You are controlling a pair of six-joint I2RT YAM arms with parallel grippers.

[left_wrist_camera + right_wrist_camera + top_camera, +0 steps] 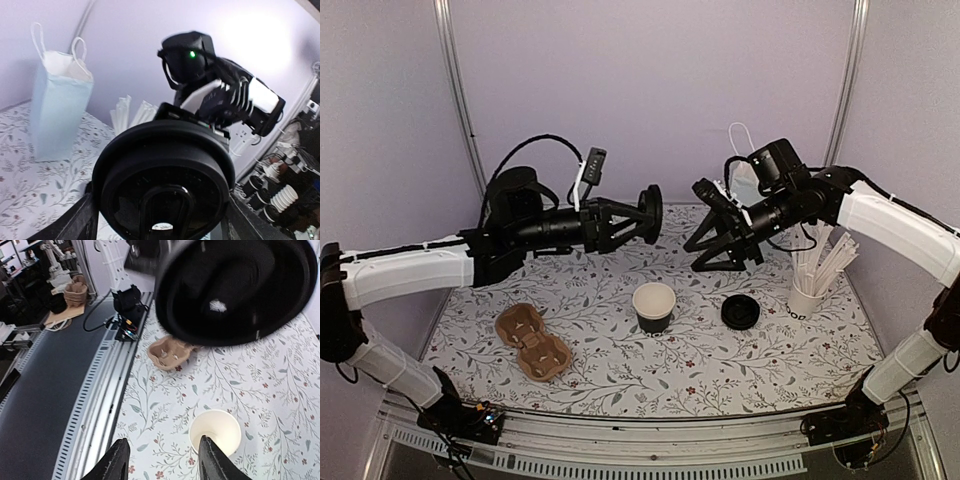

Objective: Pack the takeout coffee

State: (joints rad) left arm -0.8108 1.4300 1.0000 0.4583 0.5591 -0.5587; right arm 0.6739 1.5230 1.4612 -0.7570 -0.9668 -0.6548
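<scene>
One cup (654,305), bag (746,178) mostly hidden — handles showing

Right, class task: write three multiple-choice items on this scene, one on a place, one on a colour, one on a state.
1. The cardboard cup carrier lies: A) left of the black paper cup; B) right of it; C) on top of it.
2. The paper bag is: A) brown; B) pale blue; C) red.
3. The black paper cup is: A) lidded; B) upright and open; C) tipped over.
Answers: A, seen from above; B, left wrist view; B, white inside shows.
</scene>
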